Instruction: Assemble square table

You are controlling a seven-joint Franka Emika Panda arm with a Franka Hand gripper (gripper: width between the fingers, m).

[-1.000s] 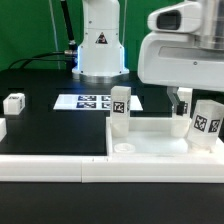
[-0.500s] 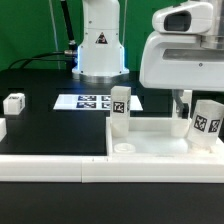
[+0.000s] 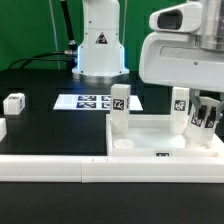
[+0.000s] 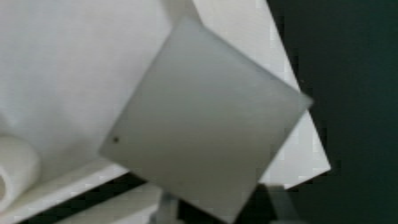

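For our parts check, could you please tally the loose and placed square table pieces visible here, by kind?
Tabletop slab: 1
Legs: 4 (the rightmost is blurred)
Total: 5

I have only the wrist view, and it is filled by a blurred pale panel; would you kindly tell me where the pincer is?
Observer: The pincer hangs over the square tabletop, at its end toward the exterior view's right. I cannot tell whether it grips anything.
Operator: Is any leg standing on the tabletop?
Observer: Yes, one tagged leg stands upright at the corner toward the exterior view's left.
Operator: Are there loose legs elsewhere?
Observer: One loose leg sits on the black table, at the exterior view's far left.
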